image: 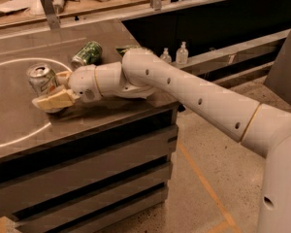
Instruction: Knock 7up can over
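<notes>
The 7up can [41,78], pale silver-white with green markings and a silver top, stands upright on the dark table [111,113] at its left, inside a painted white circle. My gripper [52,89] has come in from the right at the can's level. Its fingers have closed on the can. The near yellowish finger [54,101] lies low in front of the can's base and the far finger [63,76] sits just to the can's right. The gripper is up against the can's lower right side and holds it.
An all dark-green can [87,53] lies on its side behind my arm. A green snack bag [125,49] is partly hidden by the arm. Two small clear bottles [182,53] stand on a ledge to the right. The table's front edge runs just below the gripper.
</notes>
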`<action>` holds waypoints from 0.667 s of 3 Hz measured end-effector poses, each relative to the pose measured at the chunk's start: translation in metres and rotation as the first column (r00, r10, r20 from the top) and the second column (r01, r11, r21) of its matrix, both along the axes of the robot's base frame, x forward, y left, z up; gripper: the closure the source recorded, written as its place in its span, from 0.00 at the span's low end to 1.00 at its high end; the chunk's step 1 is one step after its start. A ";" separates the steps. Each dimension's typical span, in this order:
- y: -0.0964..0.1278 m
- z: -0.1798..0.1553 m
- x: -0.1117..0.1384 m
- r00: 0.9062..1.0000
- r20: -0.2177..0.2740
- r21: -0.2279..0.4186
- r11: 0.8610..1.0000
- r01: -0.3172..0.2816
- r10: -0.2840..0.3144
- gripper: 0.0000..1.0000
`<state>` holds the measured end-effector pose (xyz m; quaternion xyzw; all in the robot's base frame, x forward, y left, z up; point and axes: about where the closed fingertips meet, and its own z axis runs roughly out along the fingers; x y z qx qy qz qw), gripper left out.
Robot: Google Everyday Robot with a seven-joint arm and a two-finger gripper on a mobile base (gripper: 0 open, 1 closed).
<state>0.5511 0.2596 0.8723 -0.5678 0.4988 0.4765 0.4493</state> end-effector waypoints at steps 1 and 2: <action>0.000 0.009 0.000 1.000 0.024 -0.005 1.000 0.008 -0.008 0.61; -0.003 0.018 -0.001 0.999 0.033 -0.072 0.997 0.025 -0.022 0.64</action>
